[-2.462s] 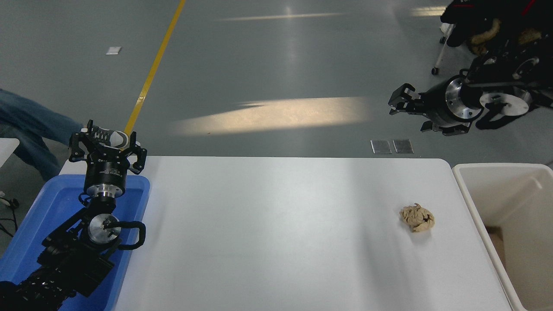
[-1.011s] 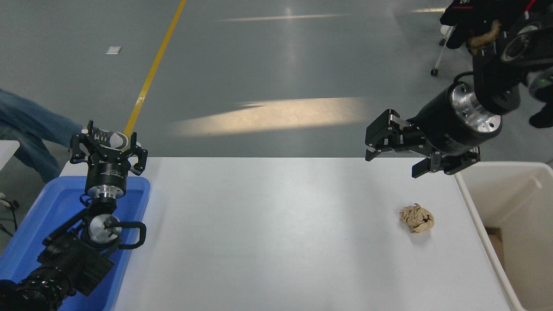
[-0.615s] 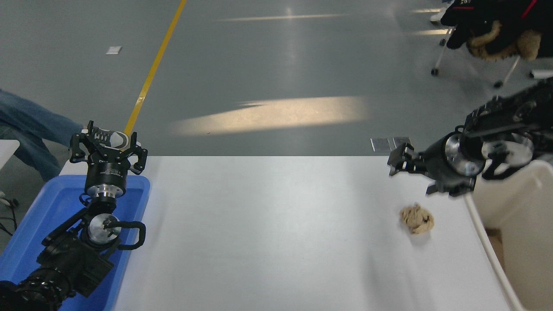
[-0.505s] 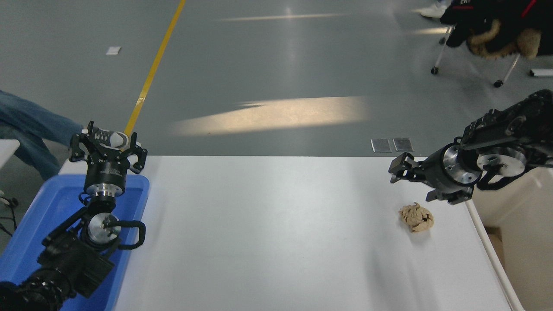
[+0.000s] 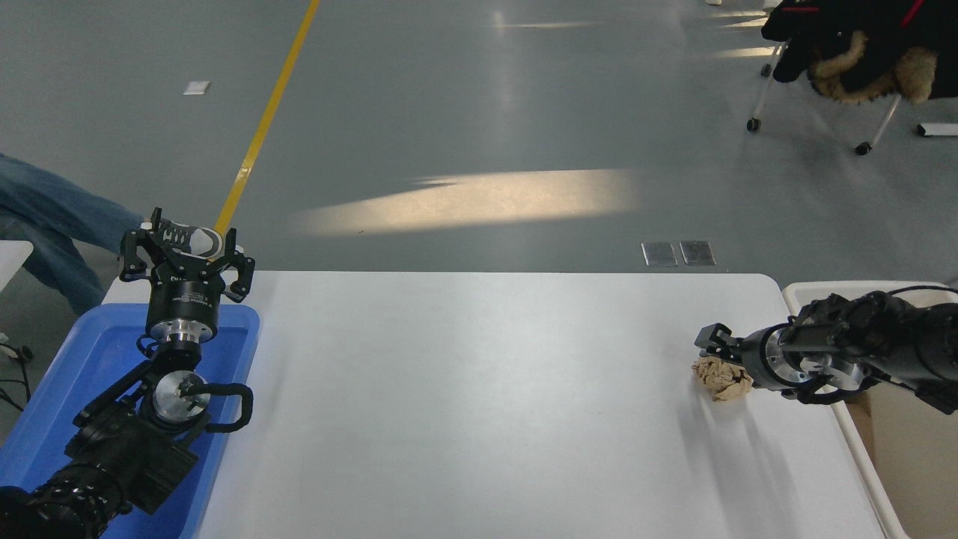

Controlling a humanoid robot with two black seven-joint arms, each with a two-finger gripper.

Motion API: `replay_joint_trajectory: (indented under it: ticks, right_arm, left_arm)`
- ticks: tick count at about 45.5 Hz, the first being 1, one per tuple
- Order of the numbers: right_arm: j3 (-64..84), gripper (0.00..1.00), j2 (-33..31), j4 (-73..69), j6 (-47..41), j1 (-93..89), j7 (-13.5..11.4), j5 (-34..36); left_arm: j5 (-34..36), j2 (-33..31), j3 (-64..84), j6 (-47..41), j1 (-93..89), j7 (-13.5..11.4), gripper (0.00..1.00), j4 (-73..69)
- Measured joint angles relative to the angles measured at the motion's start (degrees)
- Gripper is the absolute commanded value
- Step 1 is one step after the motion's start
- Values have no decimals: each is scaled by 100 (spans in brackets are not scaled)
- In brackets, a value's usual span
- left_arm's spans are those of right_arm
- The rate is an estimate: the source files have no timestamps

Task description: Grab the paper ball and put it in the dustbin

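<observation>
Paper ball (image 5: 717, 378) lies outside our dustbin (image 5: 814, 290); our right gripper (image 5: 720, 359) straddles it, claw released.

blue tray (image 5: 45, 419), white table (image 5: 479, 419), chair (image 5: 861, 67)

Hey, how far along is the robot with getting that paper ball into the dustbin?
Done: the right gripper is low at the table, right at the paper ball. In hand: the grasp; one finger shows above the ball, but closure isn't visible. The ball lies on the white table. Left: lift it and drop it into the dustbin at the right. The left gripper sits parked over the blue tray.
</observation>
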State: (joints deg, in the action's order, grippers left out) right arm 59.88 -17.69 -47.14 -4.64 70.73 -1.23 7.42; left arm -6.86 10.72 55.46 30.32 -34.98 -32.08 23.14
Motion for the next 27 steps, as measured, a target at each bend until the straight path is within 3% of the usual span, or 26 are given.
replay_joint_trajectory:
  ticks: [13, 18, 20, 23, 26, 27]
  right_arm:
    - [-231, 86, 191, 519, 19, -422, -31, -158]
    - [-309, 72, 269, 641, 19, -523, -53, -180]
    - [-335, 62, 299, 683, 19, -566, -60, -187]
    - [-362, 39, 342, 732, 19, -627, -69, -199]
    - [-379, 0, 375, 760, 14, -673, -78, -204]
    - [-386, 0, 387, 773, 7, -691, -86, -207]
  left_arm:
    - [0, 0, 0, 0, 0, 0, 99, -2]
    - [0, 0, 0, 0, 0, 0, 99, -2]
    - [0, 0, 0, 0, 0, 0, 99, -2]
    - [0, 0, 0, 0, 0, 0, 99, -2]
    - [0, 0, 0, 0, 0, 0, 99, -2]
    - [0, 0, 0, 0, 0, 0, 99, -2]
